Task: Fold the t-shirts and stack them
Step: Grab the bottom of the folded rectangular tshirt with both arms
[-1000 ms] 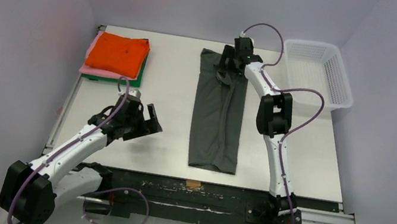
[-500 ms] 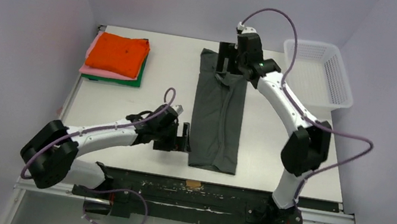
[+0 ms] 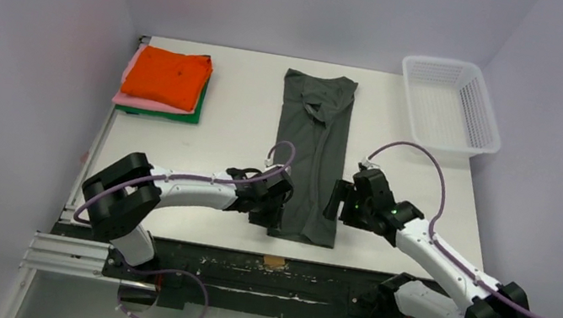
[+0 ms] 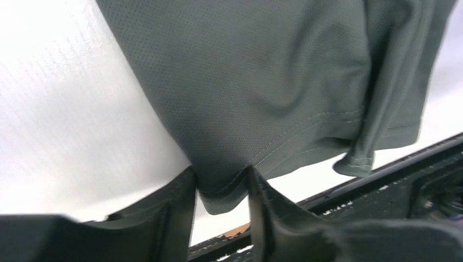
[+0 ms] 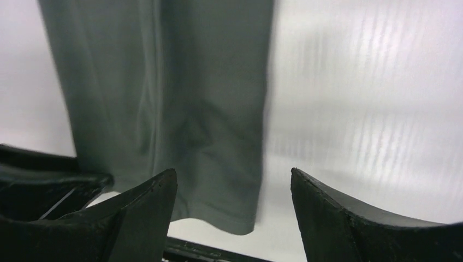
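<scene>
Dark grey t-shirt (image 3: 311, 155): folded lengthwise into a narrow strip in the middle of the surface (image 3: 211, 148), with the collar at the far end and the hem at the near edge.
Long axis: runs straight away from the arm bases, from near to far.
Left tool (image 4: 221, 202): at the near-left hem corner. Its fingers (image 4: 177, 215) stand on either side of the stitched corner with cloth between them. I cannot tell whether the pinch is firm.
Right tool (image 5: 233, 172): released, with its fingers wide apart and nothing in them. The shirt's near-right corner lies in the gap between them.
Deciding relation: the two tools flank the hem, one at each near corner, and the whole strip lies beyond them. A fold would likely carry the hem away toward the collar. The left tool looks nearer to a grip.
Finished pile: orange t-shirt (image 3: 168, 74) on pink (image 3: 138, 102) on green (image 3: 193, 113), at the far left, well apart from the strip.
Top view only: shows the strip's full length, the collar end and both arms at once.
Left wrist only: shows the hem seam between the fingers, and a loose fold sagging further along the hem.
Right wrist only: shows the open gap over the corner.
</scene>
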You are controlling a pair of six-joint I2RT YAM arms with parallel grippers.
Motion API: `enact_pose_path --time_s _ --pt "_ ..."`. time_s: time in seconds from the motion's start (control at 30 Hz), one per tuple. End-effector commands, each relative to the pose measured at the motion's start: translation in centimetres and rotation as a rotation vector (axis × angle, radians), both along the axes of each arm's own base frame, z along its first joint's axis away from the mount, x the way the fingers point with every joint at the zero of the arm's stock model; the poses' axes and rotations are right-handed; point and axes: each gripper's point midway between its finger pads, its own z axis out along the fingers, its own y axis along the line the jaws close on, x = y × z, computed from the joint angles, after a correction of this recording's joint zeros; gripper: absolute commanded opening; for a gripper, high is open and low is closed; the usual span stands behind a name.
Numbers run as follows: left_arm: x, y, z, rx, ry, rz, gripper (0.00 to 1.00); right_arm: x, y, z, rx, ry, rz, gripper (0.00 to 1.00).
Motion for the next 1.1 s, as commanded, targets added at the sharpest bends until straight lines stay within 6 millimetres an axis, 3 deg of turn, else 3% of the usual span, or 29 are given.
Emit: enact_pose_path --time_s 0.0,0.2,0.3,0.37,0.43,0.53,0.63,0.73,0.87,0.97,1.07 --pt "-0.1 1.3 -1.0 0.113 -0.004 0.038 0.31 -2.0 2.9 1.2 0.196 0.009 0.039 0.72" --pt "-1.5 2.4 -1.2 0.133 0.002 0.046 0.0 -5.8 3.7 -2.5 0.184 0.154 0.111 0.59" --pt "-1.7 2.7 -0.9 0.127 -0.011 0.058 0.0 -6.7 3.8 -3.5 0.122 0.177 0.129 0.57" --pt "-1.7 2.6 -0.7 0.118 -0.016 0.063 0.0 -7.3 3.8 -4.0 0.098 0.203 0.135 0.51" --pt "-1.7 2.7 -0.7 0.115 -0.018 0.067 0.0 -7.7 3.2 -4.6 0.05 0.213 0.117 0.39" --pt "-2.0 3.5 -0.8 0.121 -0.021 0.086 0.0 -8.1 1.1 -5.0 -0.043 0.22 0.075 0.13" --pt "-2.3 4.5 -0.5 0.116 -0.03 0.1 0.0 -8.6 -0.3 -4.7 -0.082 0.215 0.059 0.02" --pt "-3.2 5.1 -0.4 0.096 -0.03 0.095 0.0 -9.6 0.4 -4.3 -0.022 0.226 0.111 0.0" --pt "-4.9 3.5 0.3 0.024 -0.025 0.031 0.0 -11.1 3.1 -3.8 0.116 0.256 0.207 0.0" --pt "-6.0 1.8 1.3 -0.036 -0.016 -0.004 0.0 -11.3 3.4 -3.4 0.126 0.259 0.213 0.0" --pt "-5.6 1.8 2.2 -0.061 -0.038 0.03 0.0 -10.5 3.2 -2.2 0.115 0.215 0.189 0.0"
